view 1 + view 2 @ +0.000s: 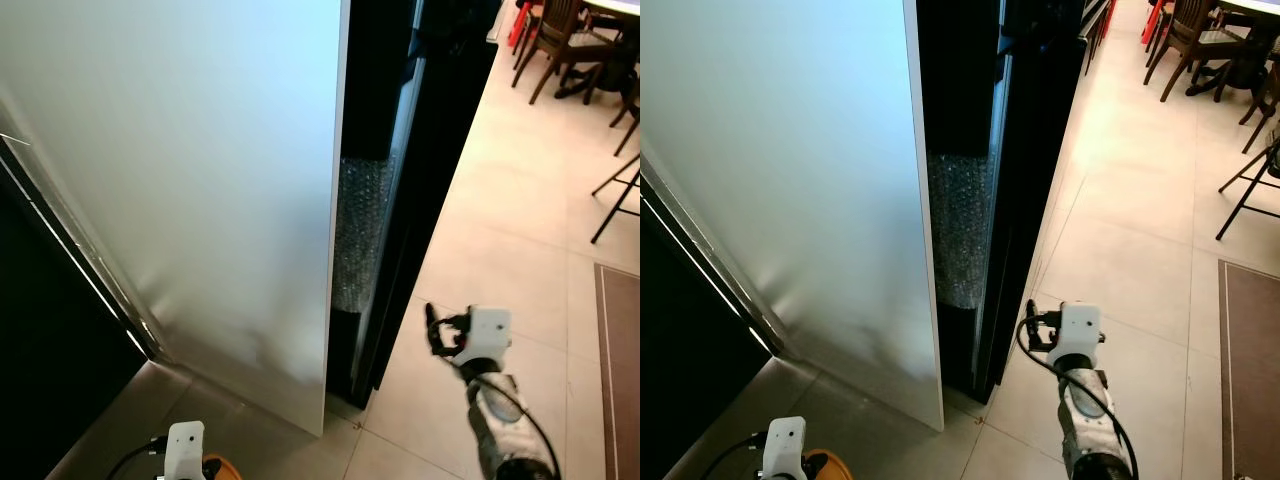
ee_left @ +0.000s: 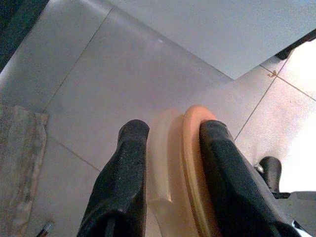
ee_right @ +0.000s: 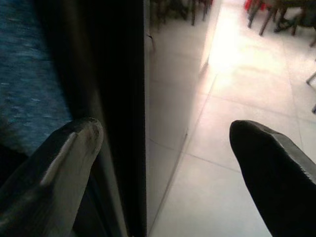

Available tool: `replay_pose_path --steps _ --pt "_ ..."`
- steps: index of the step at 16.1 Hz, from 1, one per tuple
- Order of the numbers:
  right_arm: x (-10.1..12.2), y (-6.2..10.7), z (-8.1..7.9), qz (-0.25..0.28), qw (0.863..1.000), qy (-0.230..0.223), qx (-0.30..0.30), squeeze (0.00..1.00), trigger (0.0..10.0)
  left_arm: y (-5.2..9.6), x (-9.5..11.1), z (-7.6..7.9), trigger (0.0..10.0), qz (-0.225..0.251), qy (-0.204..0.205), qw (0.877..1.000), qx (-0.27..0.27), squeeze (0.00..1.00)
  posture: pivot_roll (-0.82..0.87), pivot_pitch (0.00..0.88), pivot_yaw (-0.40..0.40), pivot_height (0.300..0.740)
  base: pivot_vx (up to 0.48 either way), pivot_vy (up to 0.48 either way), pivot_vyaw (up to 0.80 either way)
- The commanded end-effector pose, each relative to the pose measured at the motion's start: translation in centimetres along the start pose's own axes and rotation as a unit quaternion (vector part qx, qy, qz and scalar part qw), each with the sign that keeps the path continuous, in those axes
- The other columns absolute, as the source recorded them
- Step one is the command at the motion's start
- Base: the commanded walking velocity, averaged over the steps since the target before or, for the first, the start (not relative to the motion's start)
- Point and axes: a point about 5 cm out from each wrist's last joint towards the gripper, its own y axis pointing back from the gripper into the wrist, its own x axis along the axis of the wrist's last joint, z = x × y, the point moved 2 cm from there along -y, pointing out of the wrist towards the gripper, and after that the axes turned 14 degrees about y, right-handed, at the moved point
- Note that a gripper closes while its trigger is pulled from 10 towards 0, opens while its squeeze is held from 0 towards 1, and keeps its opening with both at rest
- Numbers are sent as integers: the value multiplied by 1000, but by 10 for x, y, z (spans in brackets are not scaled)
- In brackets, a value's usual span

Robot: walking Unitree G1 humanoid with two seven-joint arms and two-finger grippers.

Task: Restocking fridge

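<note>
The picture's edge cuts off the orange item (image 2: 190, 163) between the jaws.

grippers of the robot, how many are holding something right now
1. The left gripper, low beside the white fridge door, is shut on a pale orange plastic item. The right gripper is open and empty by the door's black edge.
</note>
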Motion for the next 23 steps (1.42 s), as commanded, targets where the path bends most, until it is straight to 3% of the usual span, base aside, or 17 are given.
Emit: replay_pose_path --steps 1,3,6,12,23 --pt "8 0 -1 24 1000 10 2 0 10000 1 -2 0 10000 -1 -4 1000 0 0 -19 22 -18 740 0 0 0" --pt "-14 15 -9 -18 1000 -11 2 0 10000 0 -2 2 10000 2 2 1000 -6 0 -13 28 -20 740 0 0 0" --pt "-20 22 -18 -22 999 -13 21 0 10000 1 -3 1 10000 0 -1 1000 -4 0 -17 31 -20 740 0 0 0" --pt "-10 16 -11 -14 1000 -12 7 0 10000 1 -4 1 10000 -5 1 1000 -6 0 -17 26 -22 740 0 185 0" --pt "-3 9 18 -8 999 3 -35 0 10000 1 -8 -1 10000 -14 -9 1000 -5 0 -12 19 -18 740 0 265 0"
